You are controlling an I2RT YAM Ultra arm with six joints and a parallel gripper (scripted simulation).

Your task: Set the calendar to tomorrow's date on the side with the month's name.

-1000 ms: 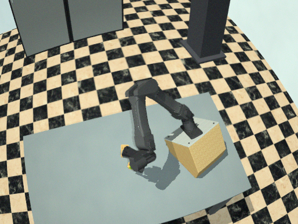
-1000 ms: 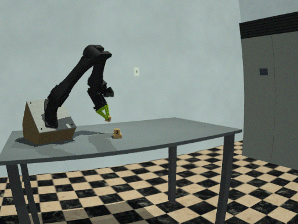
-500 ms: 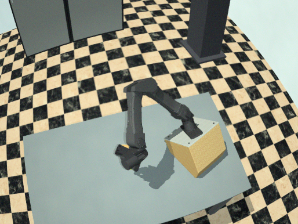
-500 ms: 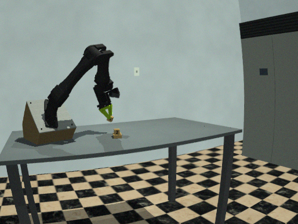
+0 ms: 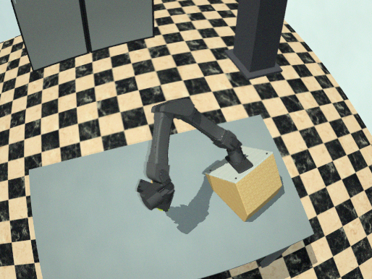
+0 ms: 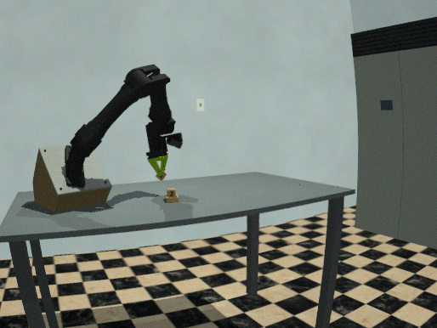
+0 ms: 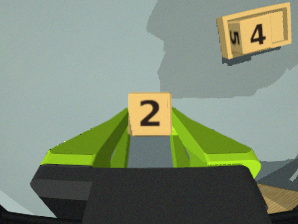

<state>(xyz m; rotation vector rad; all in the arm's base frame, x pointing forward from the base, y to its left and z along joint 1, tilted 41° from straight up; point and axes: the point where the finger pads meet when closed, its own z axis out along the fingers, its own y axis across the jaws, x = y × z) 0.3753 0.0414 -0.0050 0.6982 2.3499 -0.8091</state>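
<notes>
One cube [image 7: 149, 113] with a 2 on its near face is pinched between the green fingers, which stand partly closed around it, lifted well above the grey worktop [image 6: 255, 191]. The tray [image 7: 256, 35] sits flat on the worktop below, off to one side, with a second cube [image 7: 260, 34] showing a 4.
</notes>
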